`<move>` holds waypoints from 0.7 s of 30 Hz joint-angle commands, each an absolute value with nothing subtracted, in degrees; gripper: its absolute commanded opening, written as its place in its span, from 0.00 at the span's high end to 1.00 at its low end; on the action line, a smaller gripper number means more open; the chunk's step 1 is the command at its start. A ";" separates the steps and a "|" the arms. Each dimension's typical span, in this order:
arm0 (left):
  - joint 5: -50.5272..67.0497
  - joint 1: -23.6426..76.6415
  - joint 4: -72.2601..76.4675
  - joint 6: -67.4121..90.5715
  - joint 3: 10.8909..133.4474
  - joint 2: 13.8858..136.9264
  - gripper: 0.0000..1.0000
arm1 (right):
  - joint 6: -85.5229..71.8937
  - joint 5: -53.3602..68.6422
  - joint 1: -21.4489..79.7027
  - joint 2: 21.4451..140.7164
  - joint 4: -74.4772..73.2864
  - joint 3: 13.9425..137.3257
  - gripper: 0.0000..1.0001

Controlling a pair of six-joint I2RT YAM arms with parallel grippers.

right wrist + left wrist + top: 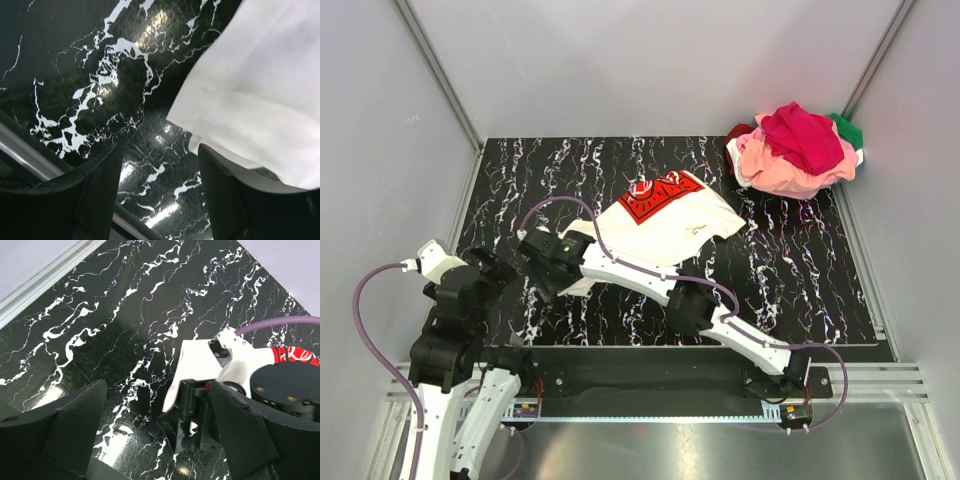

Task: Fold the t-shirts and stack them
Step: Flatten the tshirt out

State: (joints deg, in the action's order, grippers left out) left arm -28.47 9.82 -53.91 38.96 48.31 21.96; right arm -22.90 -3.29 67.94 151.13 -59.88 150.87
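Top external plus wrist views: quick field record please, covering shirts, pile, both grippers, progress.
white t-shirt: loosely spread mid-table, red logo facing up, not folded
pile: pink, magenta, dark red and green tees crumpled in the far right corner, apart from the white one
right gripper: open, reached across to the white shirt's near left edge, nothing clamped
left gripper: open, over bare table left of the shirt, holding nothing
folded stack: none visible yet
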 commanded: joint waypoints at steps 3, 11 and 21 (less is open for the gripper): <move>-28.57 9.67 -50.80 38.23 48.34 21.62 0.10 | -22.15 -1.58 67.94 155.73 -58.01 155.30 0.32; -27.86 9.67 -50.45 37.79 48.08 21.27 0.10 | -23.55 -0.79 66.36 158.55 -57.22 154.60 0.39; -27.77 9.67 -49.92 37.44 47.90 20.92 0.09 | -23.91 -2.46 65.92 160.31 -60.03 154.07 0.64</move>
State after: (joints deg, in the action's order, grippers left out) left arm -28.08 9.82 -53.04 38.54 48.16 21.76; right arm -23.62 -1.52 66.17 157.23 -57.78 153.56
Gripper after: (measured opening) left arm 0.908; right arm 0.379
